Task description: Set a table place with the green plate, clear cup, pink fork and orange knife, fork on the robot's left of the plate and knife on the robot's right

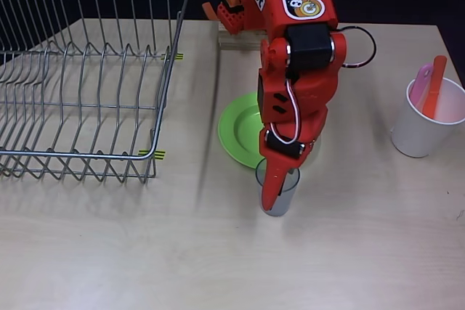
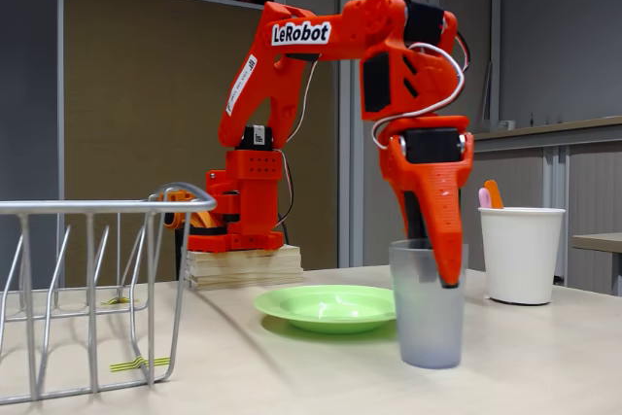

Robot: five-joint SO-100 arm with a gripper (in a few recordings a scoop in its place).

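Standing upright: clear cup (image 2: 428, 308)

Green plate (image 2: 328, 306): round, lime, flat on the table (image 1: 218, 252), part hidden by the arm in the overhead view. Clear cup (image 2: 428, 308): greyish, see-through, upright, just beside the plate's rim. Pink fork (image 1: 421, 82) and orange knife (image 1: 434, 86): standing together inside the white cup (image 1: 425, 117), well apart from the plate.
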